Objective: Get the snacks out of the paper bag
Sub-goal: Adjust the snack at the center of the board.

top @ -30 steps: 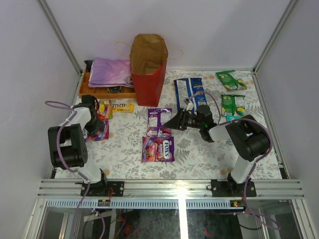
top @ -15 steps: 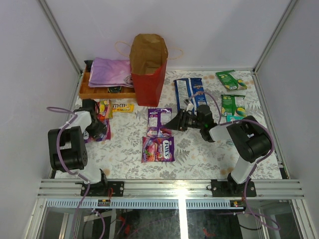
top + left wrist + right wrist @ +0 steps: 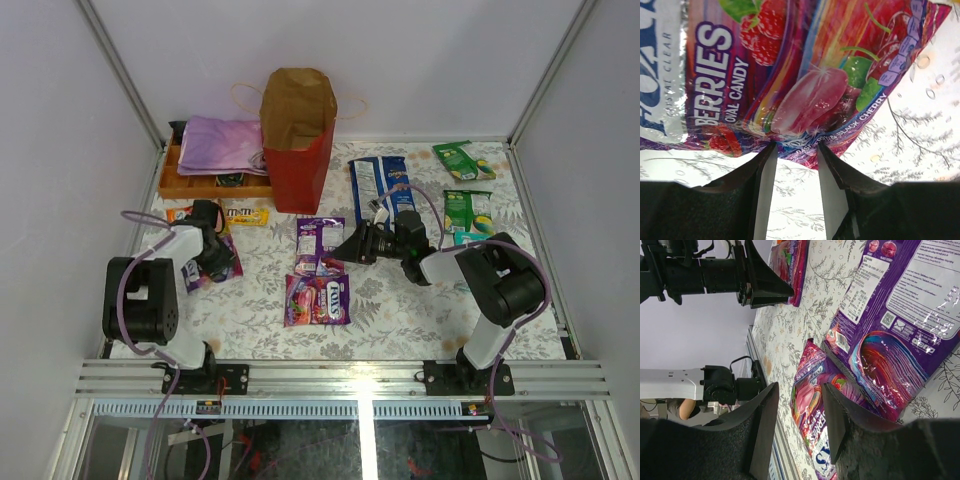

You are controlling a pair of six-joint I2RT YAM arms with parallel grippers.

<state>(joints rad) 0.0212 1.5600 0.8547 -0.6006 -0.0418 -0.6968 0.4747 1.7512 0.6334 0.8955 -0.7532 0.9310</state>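
Pinching candy packet, left tool

The paper bag is red outside and brown inside. The worktop is white with a grey leaf pattern. The berries candy packet is magenta and purple, with red raspberries and white letters. The chip bag is blue; the folded cloth is pink-purple.

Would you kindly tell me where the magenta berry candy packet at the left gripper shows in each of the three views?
Top external: the magenta berry candy packet lies at the left, under the left gripper.
Left wrist: the packet fills the upper picture, its lower edge between the fingertips.
Right wrist: the packet is at top centre, beside the left gripper.
Shared landmark: the floral tablecloth.
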